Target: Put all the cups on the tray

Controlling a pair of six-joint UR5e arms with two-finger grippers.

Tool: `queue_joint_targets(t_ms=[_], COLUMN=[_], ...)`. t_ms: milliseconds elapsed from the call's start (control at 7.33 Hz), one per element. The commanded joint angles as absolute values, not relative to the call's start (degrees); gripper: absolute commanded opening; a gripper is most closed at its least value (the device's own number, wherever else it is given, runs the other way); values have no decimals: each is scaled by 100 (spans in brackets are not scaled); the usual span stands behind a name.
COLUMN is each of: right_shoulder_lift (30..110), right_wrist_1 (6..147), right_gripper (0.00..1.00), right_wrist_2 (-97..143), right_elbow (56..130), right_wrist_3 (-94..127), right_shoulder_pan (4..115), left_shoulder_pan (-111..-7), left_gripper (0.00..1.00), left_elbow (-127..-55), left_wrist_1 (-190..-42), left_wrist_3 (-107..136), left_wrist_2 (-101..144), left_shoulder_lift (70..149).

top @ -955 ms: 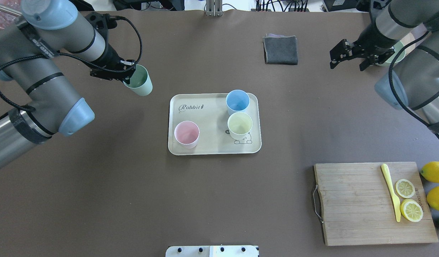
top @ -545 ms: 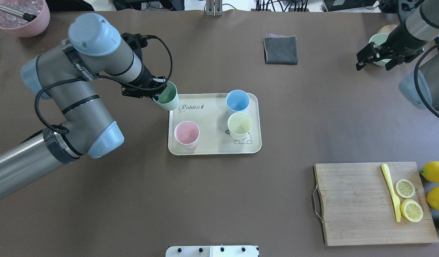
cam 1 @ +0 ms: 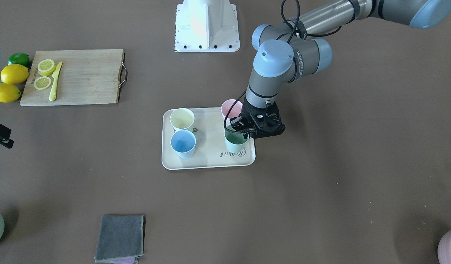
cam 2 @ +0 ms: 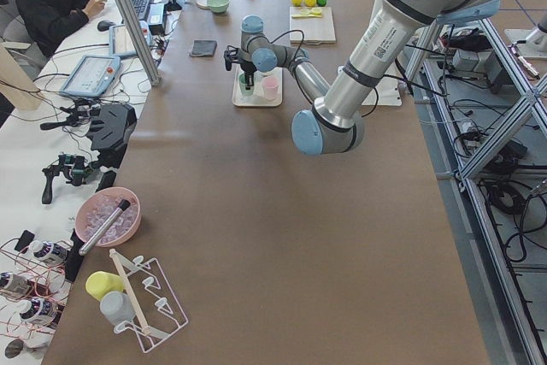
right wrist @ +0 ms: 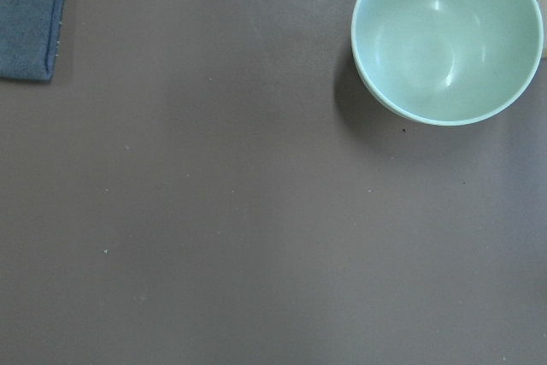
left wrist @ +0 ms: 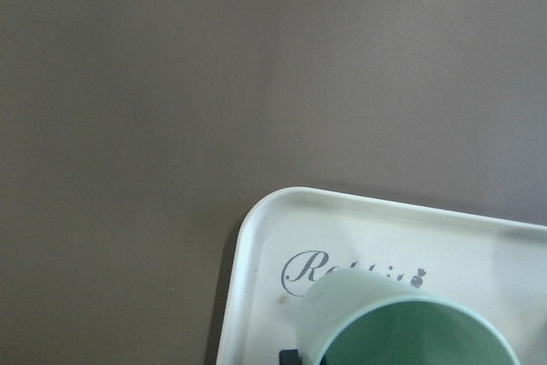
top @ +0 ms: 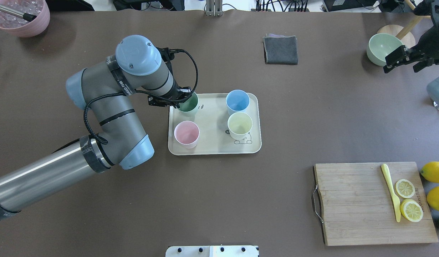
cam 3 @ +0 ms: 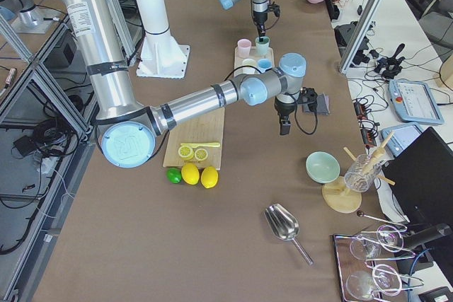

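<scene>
The cream tray [top: 212, 119] marked "Rabbit" lies mid-table. A blue cup [top: 237, 101], a yellow cup [top: 240, 125] and a pink cup [top: 186, 133] stand on it. My left gripper [top: 177, 101] is shut on the rim of a green cup [top: 188, 103] and holds it upright over the tray's far left corner, partly covering the script. The front view shows the green cup [cam 1: 235, 141] low over the tray [cam 1: 210, 156]; I cannot tell whether it touches. The left wrist view shows the cup [left wrist: 402, 322] and the tray corner [left wrist: 265, 245]. My right gripper [top: 404, 61] is open and empty at the far right.
A wooden cutting board [top: 358, 207] with lemon slices and a yellow knife lies at the near right, with whole lemons beside it. A grey cloth [top: 280, 50] lies at the back. A green bowl [top: 382, 47] stands next to my right gripper. A pink bowl [top: 21, 19] stands at the far left.
My left arm has carried the green cup rightwards from beside the tray to over its far left corner. My right arm has pulled back to the right, uncovering the green bowl.
</scene>
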State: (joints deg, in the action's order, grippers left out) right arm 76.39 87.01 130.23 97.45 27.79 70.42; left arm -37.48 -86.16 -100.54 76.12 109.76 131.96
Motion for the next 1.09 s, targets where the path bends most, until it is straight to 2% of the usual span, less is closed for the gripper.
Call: queue_joint_targets(t_ms=[0, 136, 273, 409, 545, 955], right_shoulder_lift=[7927, 7963, 7980, 8007, 8050, 8453], right_wrist_1=[8701, 8701, 8701, 8701, 8710, 8701], right_gripper=[99, 99, 100, 99, 100, 100], right_wrist_2=[13034, 13034, 13034, 13034, 13052, 13359], right_elbow=[9922, 9949, 9958, 9967, 9993, 10054], right_wrist_3=[2593, 2601, 2593, 2593, 2558, 2050], right_shoulder_pan=[7180, 7189, 7189, 7216, 7277, 7575], left_shoulder_pan=[-3727, -3727, -3727, -3727, -3735, -4269], left_gripper=[0, 5, 34, 80, 97, 98], left_elbow=[-8429, -8420, -8420, -8429, -8542, -9656], left_wrist_1=[-10248, -10257, -10266, -10266, -10248, -9496], left_wrist_3=[7620, 7585, 7576, 7576, 7472, 6895], left_wrist_2=[10934, 10934, 10934, 10934, 10942, 11283], left_shoulder_lift=[13236, 13228, 13219, 13219, 13201, 12929])
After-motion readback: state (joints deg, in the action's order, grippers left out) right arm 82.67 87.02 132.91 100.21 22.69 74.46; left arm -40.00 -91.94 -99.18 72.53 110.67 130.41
